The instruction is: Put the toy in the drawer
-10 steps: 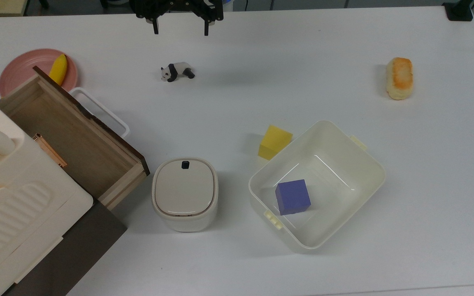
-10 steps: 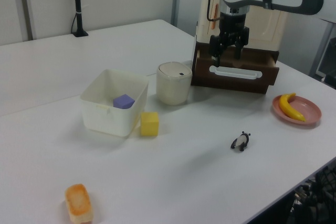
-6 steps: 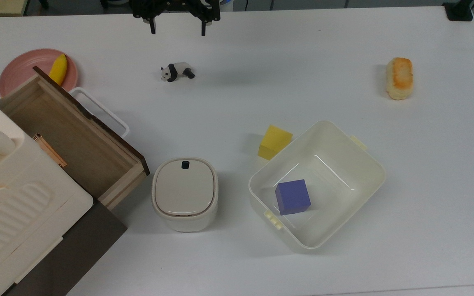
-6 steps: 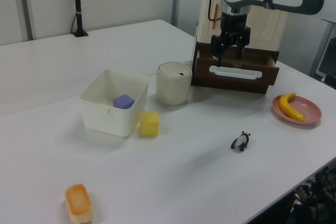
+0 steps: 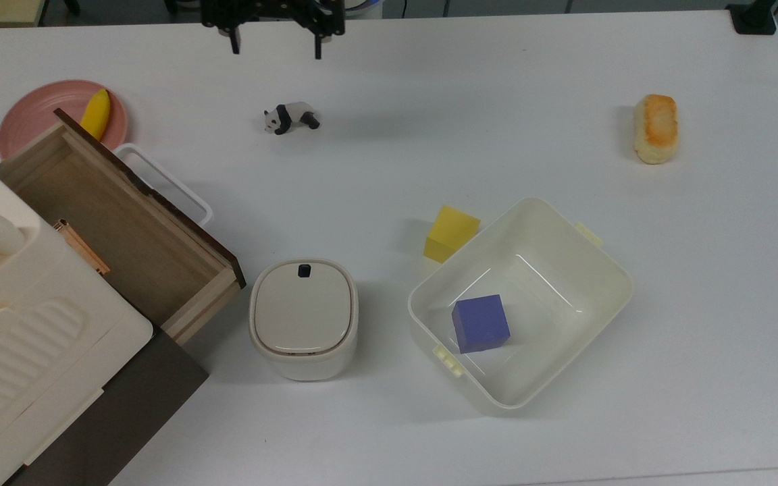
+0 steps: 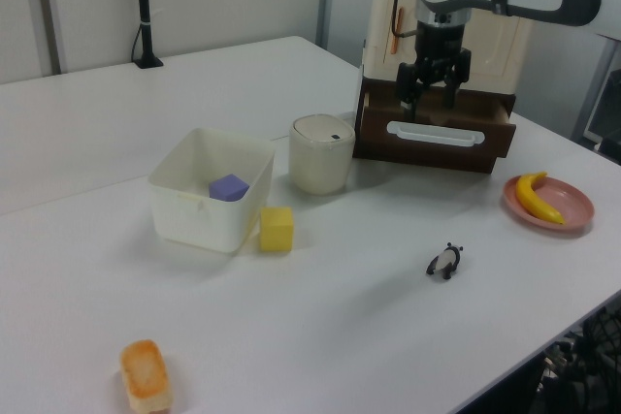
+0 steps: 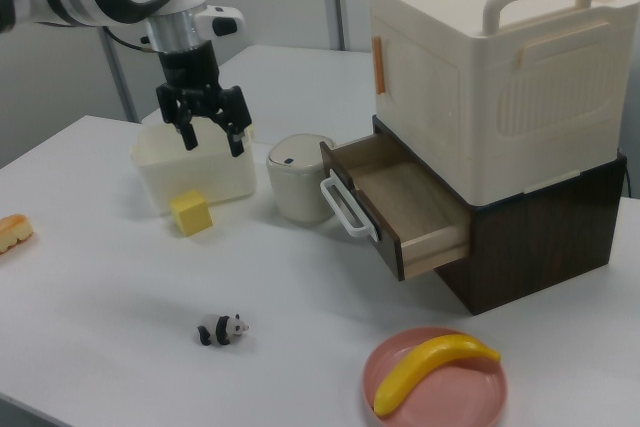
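Observation:
The toy (image 5: 291, 117), a small black-and-white panda, stands on the white table; it also shows as the panda (image 6: 444, 261) in the left view and the panda (image 7: 222, 328) near the front in the right view. The drawer (image 5: 115, 223) is pulled out of the cream cabinet, its wooden inside bare, with a dark front and white loop handle (image 5: 167, 181). The same drawer (image 7: 400, 202) faces left in the right view. My gripper (image 5: 275, 48) hangs open and empty high above the table, at the top edge of the top view, up and left of the panda. Its fingers (image 7: 212, 137) point down.
A pink plate (image 5: 34, 121) with a banana (image 5: 96, 113) lies by the drawer. A lidded cream pot (image 5: 303, 317) stands beside the drawer front. A cream tub (image 5: 564, 256) holds a purple cube (image 5: 480, 322); a yellow cube (image 5: 451, 233) sits beside it. A bread roll (image 5: 656, 127) lies far right.
My gripper has drifted toward the top view's left, still open and high. The panda and everything else on the table stayed put.

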